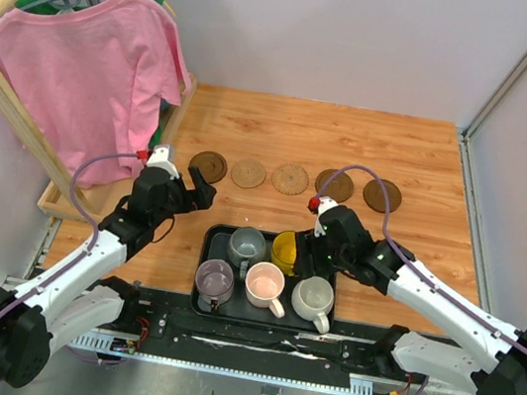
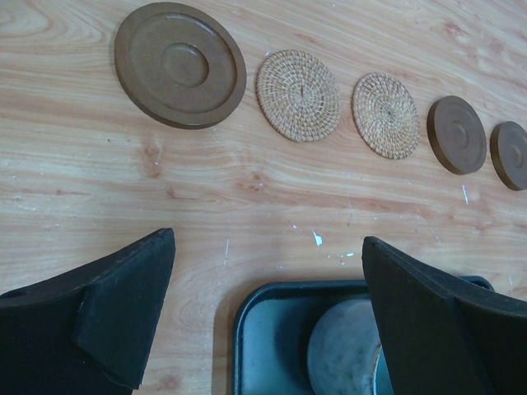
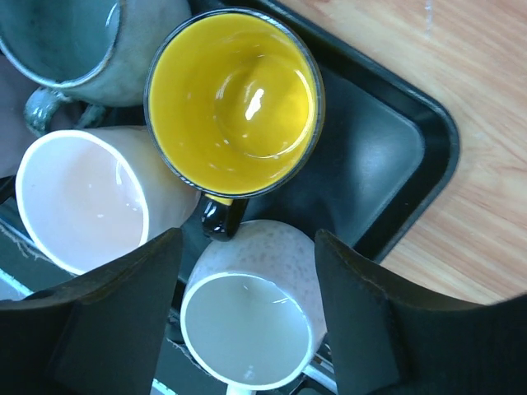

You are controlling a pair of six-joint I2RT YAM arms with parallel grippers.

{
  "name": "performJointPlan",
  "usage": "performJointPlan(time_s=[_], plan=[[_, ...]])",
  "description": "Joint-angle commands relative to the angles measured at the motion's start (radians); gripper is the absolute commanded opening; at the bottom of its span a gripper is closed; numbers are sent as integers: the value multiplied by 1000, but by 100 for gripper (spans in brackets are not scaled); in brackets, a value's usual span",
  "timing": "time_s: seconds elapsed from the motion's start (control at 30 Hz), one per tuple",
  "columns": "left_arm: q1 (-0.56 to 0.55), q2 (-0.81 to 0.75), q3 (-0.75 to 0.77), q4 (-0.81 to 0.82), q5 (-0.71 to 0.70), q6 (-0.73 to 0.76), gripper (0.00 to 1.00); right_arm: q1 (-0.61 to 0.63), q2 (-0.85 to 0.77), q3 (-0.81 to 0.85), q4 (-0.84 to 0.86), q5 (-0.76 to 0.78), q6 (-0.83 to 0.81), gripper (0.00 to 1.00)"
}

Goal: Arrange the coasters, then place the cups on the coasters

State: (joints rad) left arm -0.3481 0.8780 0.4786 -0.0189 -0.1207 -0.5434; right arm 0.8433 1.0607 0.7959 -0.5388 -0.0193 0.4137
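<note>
Over the tray, the right claw hangs half-open, empty, by the yellow cup; left claw gapes wide, empty.

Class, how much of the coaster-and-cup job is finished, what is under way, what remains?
Done: five coasters lie in a spaced row on the table. In hand: the right gripper hangs over the yellow cup in the black tray, jaws apart near its handle. To do: all five cups sit in the tray; no coaster bears one. The left gripper is open, empty.
</note>
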Motion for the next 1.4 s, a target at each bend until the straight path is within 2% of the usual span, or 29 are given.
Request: performJointPlan(time_s=[0.0, 0.4, 0.8, 1.37], plan=[[5, 22, 25, 47, 15, 0, 100, 44, 21, 28, 35, 0, -27, 64], [6, 59, 19, 79, 31, -13, 100, 56, 71, -17, 67, -14, -14, 56], [5, 89, 28, 82, 30, -12, 100, 57, 154, -55, 101, -37, 16, 54], [5, 135, 34, 94, 37, -2, 100, 57, 254, -71, 162, 40, 34, 46]])
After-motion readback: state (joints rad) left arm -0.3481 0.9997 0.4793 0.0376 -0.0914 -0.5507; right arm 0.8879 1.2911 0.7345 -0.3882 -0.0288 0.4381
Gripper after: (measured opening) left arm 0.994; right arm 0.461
